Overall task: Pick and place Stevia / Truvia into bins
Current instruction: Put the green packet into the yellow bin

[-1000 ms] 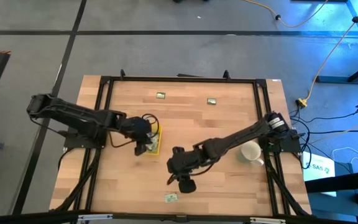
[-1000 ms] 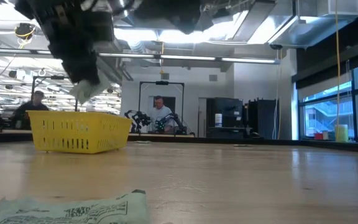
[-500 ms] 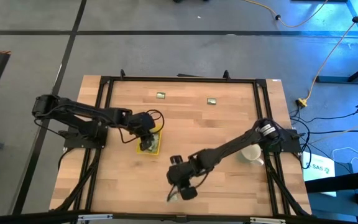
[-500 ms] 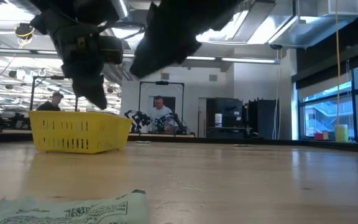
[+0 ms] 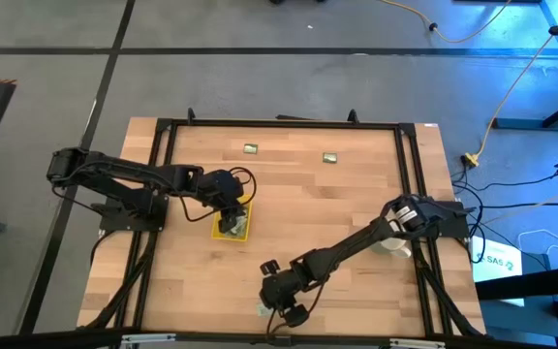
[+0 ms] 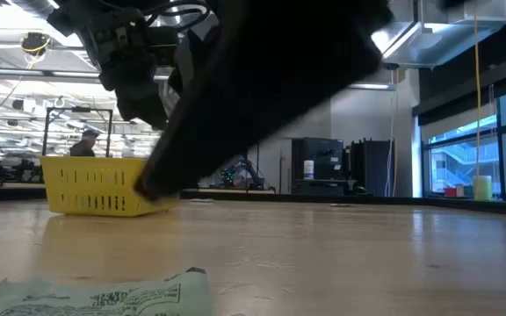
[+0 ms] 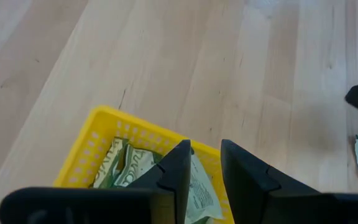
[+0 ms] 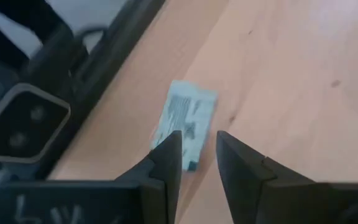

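The yellow tray (image 5: 236, 227) stands left of the table's middle, with several pale green and white sachets (image 7: 128, 169) lying in it. My left gripper (image 7: 205, 157) hangs open over the tray, holding nothing; it also shows in the high view (image 5: 229, 201). My right gripper (image 8: 197, 146) is open just above a single sachet (image 8: 185, 119) that lies flat by the table's near edge; this sachet also shows in the low view (image 6: 95, 294). My right gripper also shows in the high view (image 5: 285, 306). Two more sachets (image 5: 250, 148) (image 5: 329, 157) lie flat near the far edge.
A white mug (image 5: 393, 242) stands at the table's right side, partly under my right arm. A black frame rail (image 8: 98, 56) runs along the near edge, close to the single sachet. In the low view my right arm (image 6: 262, 88) hides only the tray's right end.
My right gripper has gone toward the table's near edge and down, ending over the sachet there. A sachet that hung from my left gripper's tips a second ago no longer shows there; my left gripper stays over the yellow tray.
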